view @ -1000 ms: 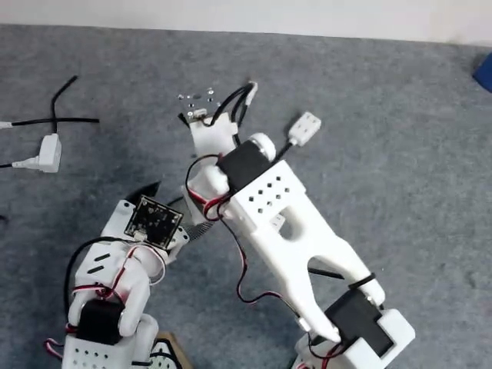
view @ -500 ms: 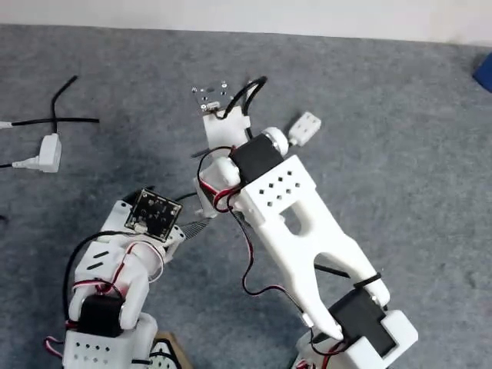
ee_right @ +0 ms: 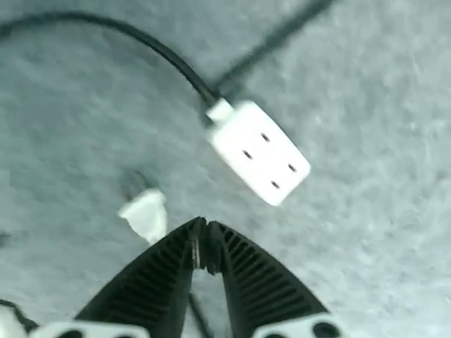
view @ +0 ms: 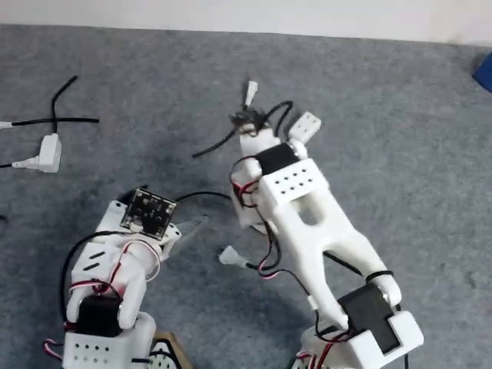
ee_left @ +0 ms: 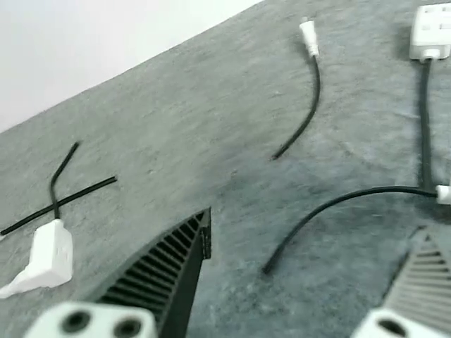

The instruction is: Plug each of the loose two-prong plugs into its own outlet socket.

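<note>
We see white plastic outlet block (view: 48,152) far left, left gripper (ee_left: 314,222) jaws spread wide, empty, loose white plug (view: 229,256) between arms, right gripper (ee_right: 204,229) shut, empty, above black cord (view: 211,146) of second white plug (view: 250,92), white four-hole socket block (ee_right: 259,151) just beside.

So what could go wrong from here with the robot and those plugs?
1. The right claw looks shut, and the white plug lies beside its tip, not inside it. A push forward might just shove the plug away.
2. Loose black cords lie close around that arm, near the socket. A move could snag one and drag the socket out of place.
</note>
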Robot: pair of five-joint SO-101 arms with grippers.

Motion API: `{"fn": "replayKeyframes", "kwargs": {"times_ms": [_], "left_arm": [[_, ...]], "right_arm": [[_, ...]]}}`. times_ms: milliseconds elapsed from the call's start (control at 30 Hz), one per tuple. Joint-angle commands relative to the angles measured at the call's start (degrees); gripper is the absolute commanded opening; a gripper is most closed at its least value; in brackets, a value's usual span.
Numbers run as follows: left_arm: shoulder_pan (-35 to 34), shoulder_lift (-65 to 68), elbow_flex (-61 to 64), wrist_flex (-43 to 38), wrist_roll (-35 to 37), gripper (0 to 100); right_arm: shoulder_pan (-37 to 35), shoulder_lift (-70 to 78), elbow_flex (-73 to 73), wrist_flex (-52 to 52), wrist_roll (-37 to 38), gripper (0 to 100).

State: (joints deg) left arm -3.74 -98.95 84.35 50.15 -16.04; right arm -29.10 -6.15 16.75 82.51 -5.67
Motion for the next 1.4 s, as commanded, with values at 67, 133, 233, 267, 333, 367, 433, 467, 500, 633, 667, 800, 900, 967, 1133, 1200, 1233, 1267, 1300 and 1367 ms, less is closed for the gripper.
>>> {"fn": "replayKeyframes", "kwargs": {"times_ms": [67, 133, 233, 267, 333, 367, 433, 467, 500, 633, 667, 800, 900, 967, 1133, 1200, 1233, 1267, 1300, 1367], "left_arm": [[-8.22, -0.04, -0.22, -6.86, -0.53, 39], [-9.89, -0.04, -0.22, -7.74, -0.53, 39], [-10.42, -0.04, -0.04, -7.38, -0.53, 39], [-10.59, -0.04, 0.48, -7.38, -0.53, 39], [-10.68, -0.04, 1.63, -7.47, -0.53, 39], [-10.77, -0.04, 2.33, -7.47, -0.62, 39], [-11.65, -0.57, 3.65, -7.56, -0.62, 39], [-12.7, -0.57, 4.0, -7.56, -0.62, 39], [-13.58, -0.57, 4.09, -7.65, -0.7, 39], [-14.9, -0.57, 3.91, -7.65, -2.9, 39], [-14.99, -0.57, 3.91, -7.65, -2.9, 39], [-14.99, -0.57, 4.18, -7.65, -2.9, 39], [-14.99, -0.57, 4.18, -7.65, -2.99, 39], [-14.99, -0.57, 4.18, -7.65, -2.99, 39], [-14.99, -0.57, 4.18, -7.65, -2.99, 39], [-14.99, -0.57, 4.18, -7.65, -2.99, 39], [-14.99, -0.57, 4.18, -7.56, -2.99, 39], [-14.99, -0.57, 4.18, -7.47, -2.99, 39], [-14.99, -0.48, 4.18, -7.47, -2.99, 39], [-14.99, -0.48, 4.18, -7.47, -2.99, 39]], "right_arm": [[5.85, -4.79, 0.04, 1.1, 3.25, 0.5], [1.45, -6.73, -0.92, 3.74, 3.78, 0.8], [-10.95, -7.52, -1.98, 10.24, 13.98, 0.9], [-14.29, -7.08, -2.33, 12.97, 18.55, 1.0], [-17.45, -6.2, -2.68, 17.45, 29.71, 1.0], [-17.27, -5.93, -2.68, 18.42, 35.16, 1.1], [-14.02, -5.49, -2.33, 17.63, 40.09, 2.9], [-12.26, -5.32, -2.24, 16.57, 41.41, 4.2], [-10.86, -5.05, -1.8, 15.16, 42.55, 5.8], [-8.22, -3.47, 4.7, 6.02, 43.16, 10.3], [-8.22, -3.12, 6.81, 2.95, 42.29, 10.5], [-8.66, -2.86, 14.11, -8.4, 35.43, 10.5], [-9.54, -3.21, 17.54, -11.65, 33.14, 10.5], [-9.89, -3.21, 19.03, -13.23, 32.79, 10.5], [-10.07, -3.21, 20.7, -14.81, 33.23, 10.5], [-10.07, -3.03, 20.79, -16.04, 33.23, 10.5], [-10.07, -2.86, 20.79, -16.66, 33.41, 10.5], [-10.07, -2.77, 20.79, -17.1, 34.37, 10.5], [-10.15, -2.77, 20.79, -17.1, 35.69, 10.5], [-10.24, -3.3, 20.7, -16.31, 37.27, 10.8]]}}
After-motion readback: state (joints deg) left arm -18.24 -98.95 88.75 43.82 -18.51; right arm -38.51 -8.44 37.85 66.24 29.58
